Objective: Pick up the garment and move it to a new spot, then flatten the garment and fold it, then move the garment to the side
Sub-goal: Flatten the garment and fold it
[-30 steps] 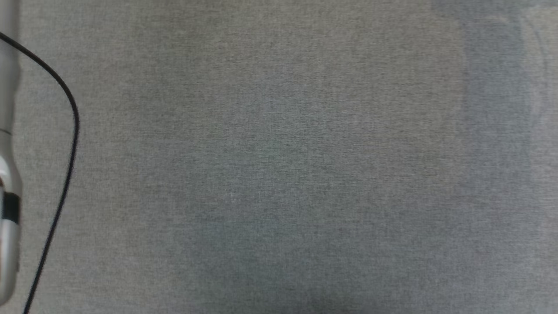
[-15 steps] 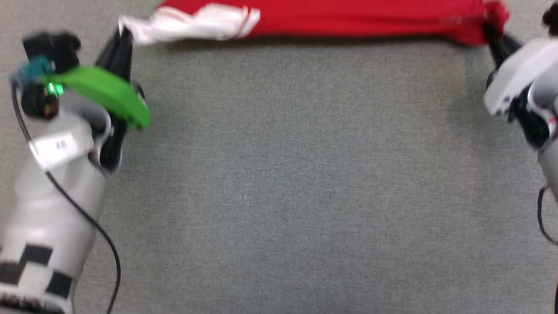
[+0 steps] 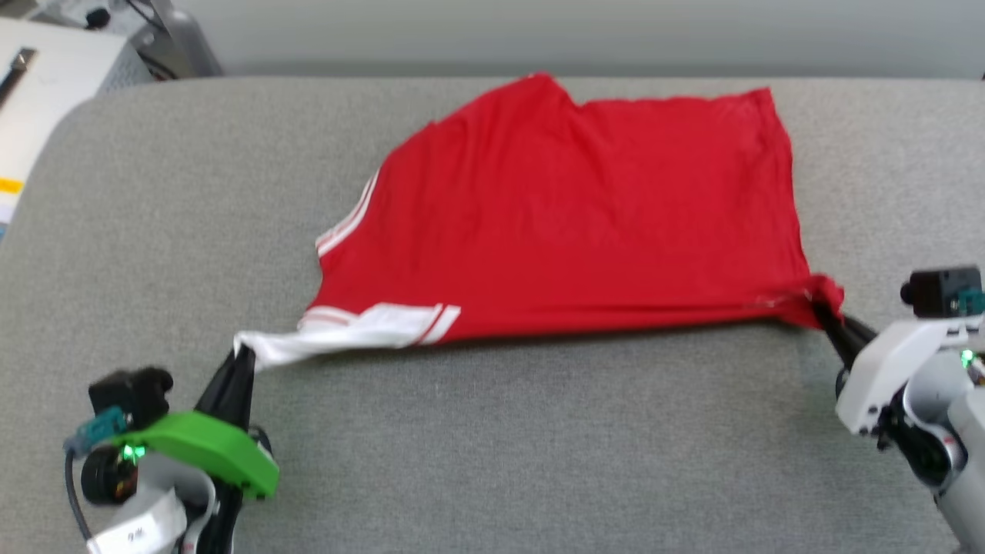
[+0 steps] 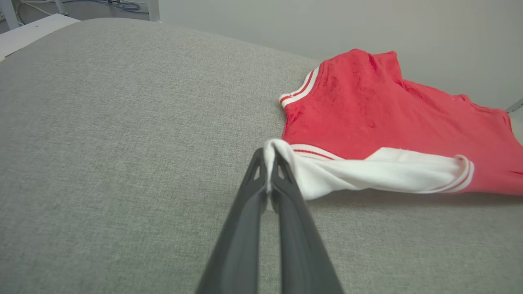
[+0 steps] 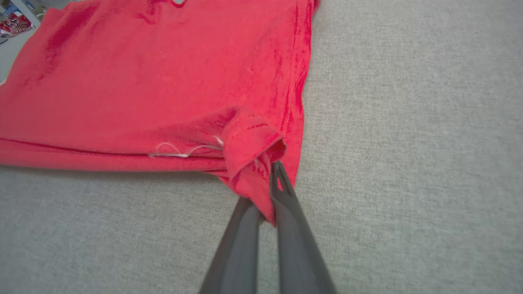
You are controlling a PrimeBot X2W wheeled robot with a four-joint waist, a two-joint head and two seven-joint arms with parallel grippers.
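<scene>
A red soft jersey T-shirt (image 3: pixel 585 223) lies spread over the upper middle of the head view, its thin knit mostly smooth, with an uneven far edge that peaks near the top centre. It rests on a grey woven cloth surface (image 3: pixel 492 462) that is padded-looking and finely grained, with a rounded corner at the upper left. The near edge of the shirt is drawn into an almost straight line with a dark shadow under it, stretched between the two grippers. At the lower left the left gripper (image 3: pixel 243 354) has its two long dark tapering fingers pressed together on the tip of a short white sleeve (image 3: pixel 362 332), which is pulled out into a narrow twisted band edged with red-and-white striped trim (image 3: pixel 431 323). At the right middle the right gripper (image 3: pixel 819 309) is pinched tight on a bunched red corner, and the cloth there is rolled into a small open tube around the fingertips. In the right wrist view a loose white thread (image 5: pixel 184 152) curls along the folded hem just left of that bunch. A glossy green plastic shell (image 3: pixel 208 450) covers the left wrist; a white plastic shell (image 3: pixel 885 377) covers the right. Past the surface's upper-left corner stands a white box (image 3: pixel 54 77) with dark cables beside it — a pale wall (image 3: pixel 539 31) runs along the top.
</scene>
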